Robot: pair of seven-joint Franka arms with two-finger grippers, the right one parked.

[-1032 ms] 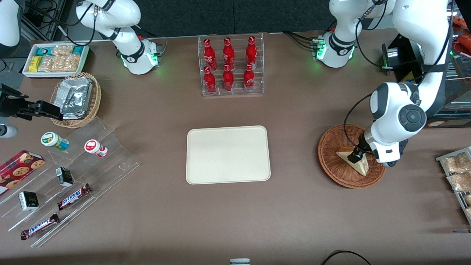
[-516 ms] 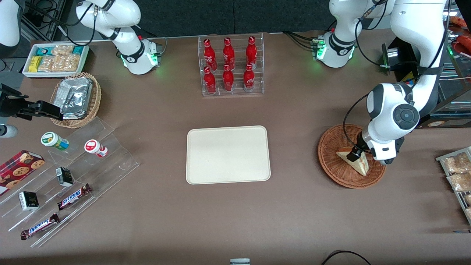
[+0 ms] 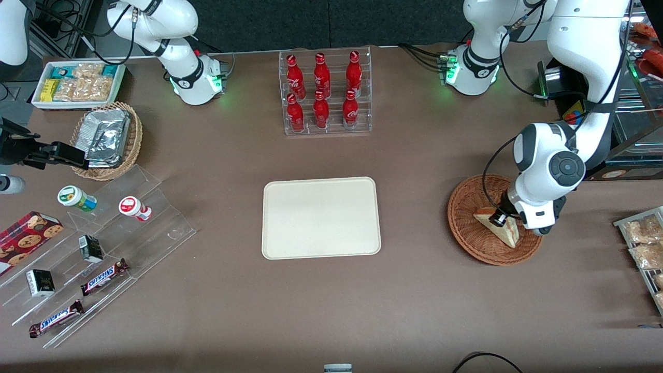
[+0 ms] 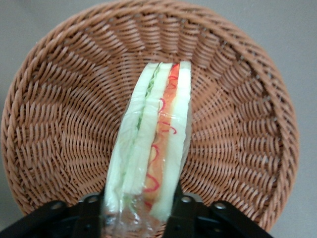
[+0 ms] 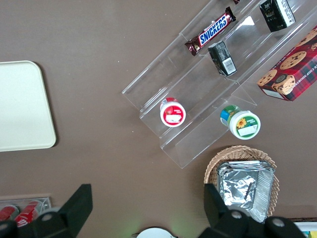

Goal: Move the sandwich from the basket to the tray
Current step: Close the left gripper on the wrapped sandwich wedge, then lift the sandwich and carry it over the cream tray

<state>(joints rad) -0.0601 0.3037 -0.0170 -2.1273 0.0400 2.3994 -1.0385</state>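
The sandwich (image 4: 151, 144) stands on edge in the basket (image 4: 59, 124), its long axis running straight away from the gripper (image 4: 141, 210); the fingers (image 4: 181, 210) press both bread faces at its near end, gripping it through the wrap. In the front view, sandwich and basket sit at the right of the frame, and the tray (image 3: 321, 217) lies at centre, well apart toward the parked arm's end. Only bare table (image 3: 414, 207) lies between them; the basket's low rim is likely the sole obstacle.

brown table (image 3: 414, 290) | tray (image 3: 321, 217) – basket (image 3: 466, 233) – bottle rack (image 3: 327, 93)
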